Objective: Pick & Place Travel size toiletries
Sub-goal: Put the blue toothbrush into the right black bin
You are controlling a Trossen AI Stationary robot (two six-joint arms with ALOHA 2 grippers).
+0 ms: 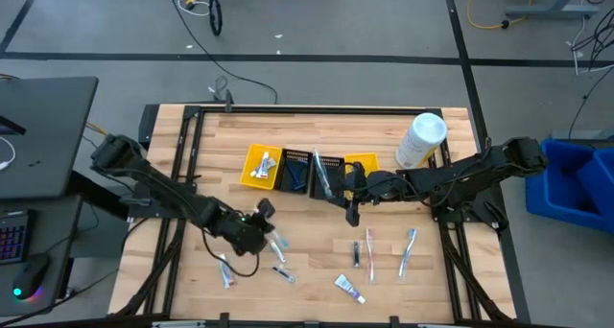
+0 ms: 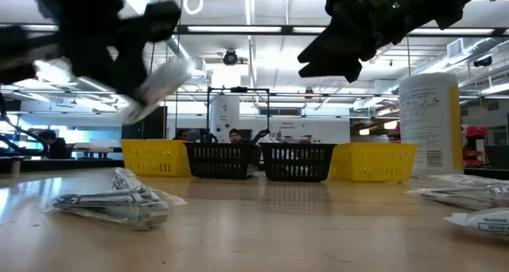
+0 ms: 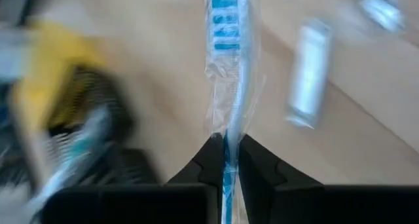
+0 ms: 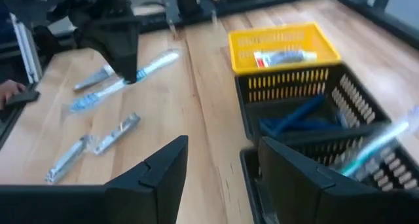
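My left gripper [image 1: 257, 224] is near the table's front left, shut on a blue toothbrush [image 3: 226, 60] in a clear wrapper. The toothbrush also shows raised above the wood in the low view [image 2: 163, 79] and in the right wrist view [image 4: 154, 62]. My right gripper [image 1: 352, 211] hangs open with nothing between its fingers [image 4: 163, 168], just in front of the row of baskets. More travel size toiletries lie flat on the wood. A wrapped item [image 1: 226, 270] and a second [image 1: 284, 274] are near the left gripper. Toothbrushes [image 1: 372, 253] [image 1: 408, 251] and a toothpaste tube [image 1: 350, 289] lie at the front right. My left gripper pinches the wrapped toothbrush between its two fingers, about midway along its length [image 3: 227, 149]. The fingers slant down from the table's left side. The toothbrush is lifted clear of the table and tilted, both ends sticking out past the fingers [image 4: 127, 67].
Two yellow baskets [image 1: 261, 165] [image 1: 362, 162] and two black baskets [image 1: 295, 172] [image 1: 329, 175] stand in a row mid-table, with items inside them. A large white bottle [image 1: 420, 141] stands at the far right. A black frame edges the table.
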